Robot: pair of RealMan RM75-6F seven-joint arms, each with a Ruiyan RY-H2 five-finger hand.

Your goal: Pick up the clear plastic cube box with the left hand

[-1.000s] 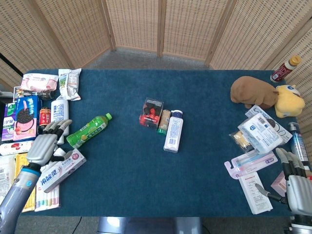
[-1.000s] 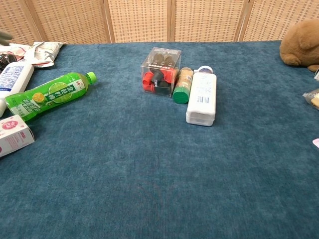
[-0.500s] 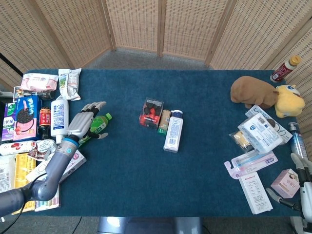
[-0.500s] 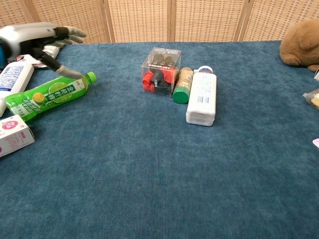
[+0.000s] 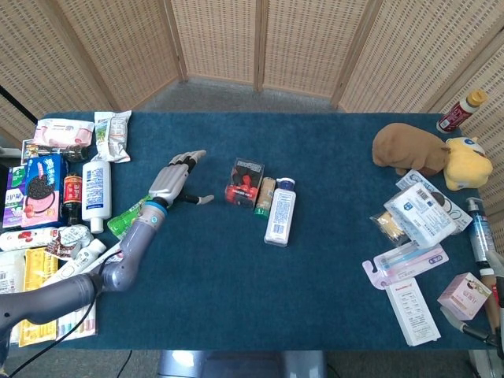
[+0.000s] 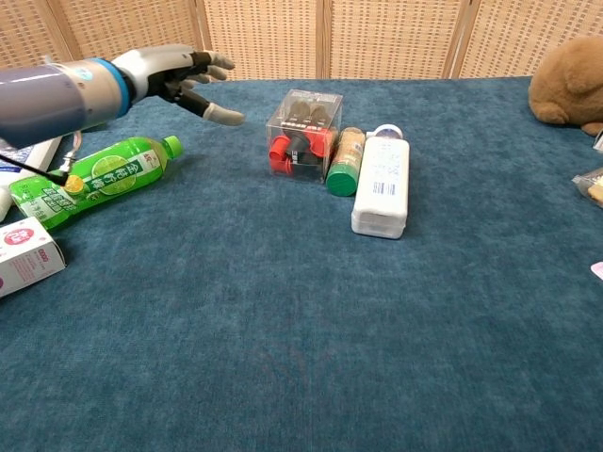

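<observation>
The clear plastic cube box point(image 5: 245, 182) point(image 6: 303, 136), with red and black pieces inside, stands near the table's middle. My left hand point(image 5: 177, 177) point(image 6: 184, 75) hovers to its left with a clear gap between them. The fingers are spread, the thumb points at the box, and the hand holds nothing. The left forearm stretches in from the lower left, over a green drink bottle point(image 5: 126, 216) point(image 6: 89, 179). Of my right hand only a sliver of fingers point(image 5: 480, 334) shows at the bottom right corner of the head view.
A green-capped spice jar point(image 5: 264, 196) point(image 6: 346, 160) touches the box's right side, with a white bottle point(image 5: 280, 211) point(image 6: 382, 184) lying beside it. Snack packs point(image 5: 39, 185) crowd the left edge. Plush toys point(image 5: 409, 148) and packets point(image 5: 421, 213) fill the right.
My left hand has swept right from the snack pile, past the green bottle, toward the cube box. The right hand has drawn back almost out of the frame.
</observation>
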